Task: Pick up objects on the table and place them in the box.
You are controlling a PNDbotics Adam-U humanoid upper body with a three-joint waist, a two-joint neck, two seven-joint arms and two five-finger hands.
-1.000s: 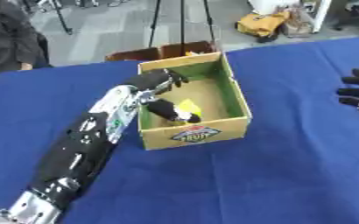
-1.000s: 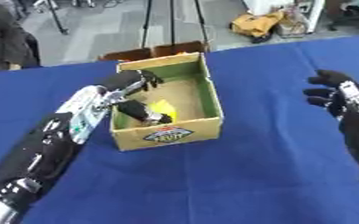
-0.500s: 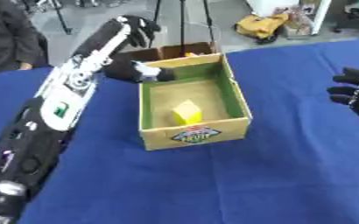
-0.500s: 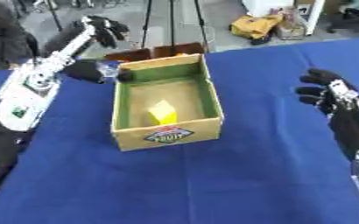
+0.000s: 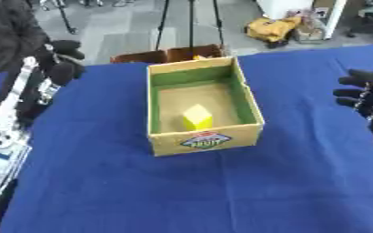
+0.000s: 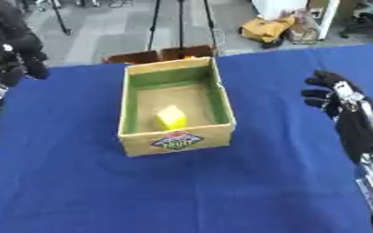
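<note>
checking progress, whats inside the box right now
One yellow block lies on the sandy floor of the cardboard box, near its front wall. The rest of the floor shows bare; only the strip just behind the front wall is hidden from view.

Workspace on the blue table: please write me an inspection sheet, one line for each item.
Surface: blue table, bare around the box.
Job's things: open cardboard box upright at table centre; yellow block lying inside it.
Clutter: nothing seen on the table.
Hands: left hand raised at the far left, fingers curled, holding nothing; right hand hanging over the right side, fingers open, holding nothing.
Cables: nothing seen.
Surroundings: grey floor, tripod legs, yellow bag, brown carton behind the table.
</note>
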